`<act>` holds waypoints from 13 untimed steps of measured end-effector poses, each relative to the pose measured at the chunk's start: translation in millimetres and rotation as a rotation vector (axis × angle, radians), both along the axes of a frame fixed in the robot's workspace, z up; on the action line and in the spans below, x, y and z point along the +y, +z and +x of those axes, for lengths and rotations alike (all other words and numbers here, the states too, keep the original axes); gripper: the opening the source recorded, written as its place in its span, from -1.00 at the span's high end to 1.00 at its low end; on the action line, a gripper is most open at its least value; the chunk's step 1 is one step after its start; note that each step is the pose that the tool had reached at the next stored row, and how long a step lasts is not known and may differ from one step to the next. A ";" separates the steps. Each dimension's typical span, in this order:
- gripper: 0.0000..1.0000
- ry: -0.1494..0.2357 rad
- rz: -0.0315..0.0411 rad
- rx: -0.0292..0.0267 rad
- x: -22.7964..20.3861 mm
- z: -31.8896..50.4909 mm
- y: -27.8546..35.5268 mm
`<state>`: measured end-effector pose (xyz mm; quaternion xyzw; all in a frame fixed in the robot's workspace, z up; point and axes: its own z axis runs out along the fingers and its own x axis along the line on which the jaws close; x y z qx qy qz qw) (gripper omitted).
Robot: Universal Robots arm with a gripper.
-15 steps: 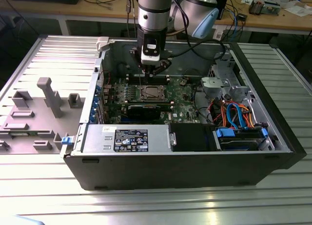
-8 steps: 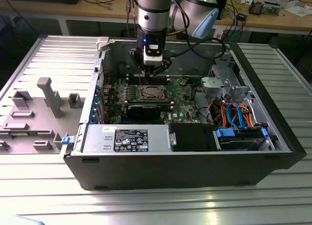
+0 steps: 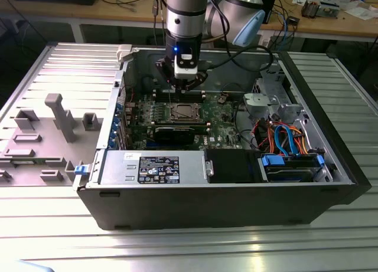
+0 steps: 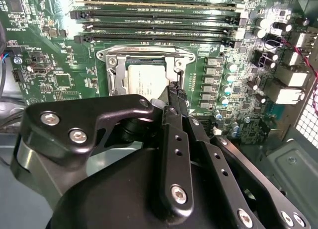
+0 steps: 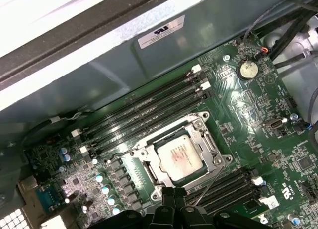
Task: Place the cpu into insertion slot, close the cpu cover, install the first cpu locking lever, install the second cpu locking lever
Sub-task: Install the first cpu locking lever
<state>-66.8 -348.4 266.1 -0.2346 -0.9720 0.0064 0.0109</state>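
Open computer case (image 3: pixel 236 204) sitting on a ribbed metal table (image 3: pixel 189 248), arm coming straight down into it. The gripper (image 3: pixel 180 80) hangs just above the green board, by the far edge of the insertion slot (image 3: pixel 182 111). Power supply (image 3: pixel 155 169) along the near wall, blue and orange cables (image 3: pixel 283 136) on the exterior view's right, grey fixture (image 3: pixel 59 115) outside on its left

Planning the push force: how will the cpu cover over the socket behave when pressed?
The cpu cover looks like thin sheet metal, so probably light yet fairly stiff. Its cut-out frame lies flat around the chip, so it likely won't tip. Shiny metal may be slippery.
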 end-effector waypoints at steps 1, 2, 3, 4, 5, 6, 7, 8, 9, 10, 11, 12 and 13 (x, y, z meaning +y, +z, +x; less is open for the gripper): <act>0.79 0.005 0.0000 0.0000 0.0 -0.1 0.5; 0.79 0.007 0.0000 -0.0003 0.0 -0.3 0.9; 0.79 0.009 0.0002 -0.0031 0.1 -0.9 1.0; 0.79 0.010 -0.0002 -0.0131 0.0 -2.4 1.1; 0.79 0.010 -0.0002 -0.0305 0.1 -4.2 1.1; 0.79 0.010 -0.0003 -0.0431 0.1 -5.2 1.1; 0.79 0.011 -0.0002 -0.0523 0.1 -6.0 1.1; 0.79 0.014 0.0001 -0.0534 0.1 -6.2 1.0; 0.79 0.022 0.0008 -0.0537 0.1 -6.2 1.0; 0.79 0.036 0.0013 -0.0536 0.1 -6.2 0.9; 0.79 0.048 0.0016 -0.0535 0.1 -6.3 0.9; 0.79 0.068 0.0021 -0.0535 0.0 -6.3 0.7; 0.79 0.081 0.0025 -0.0535 0.0 -6.3 0.6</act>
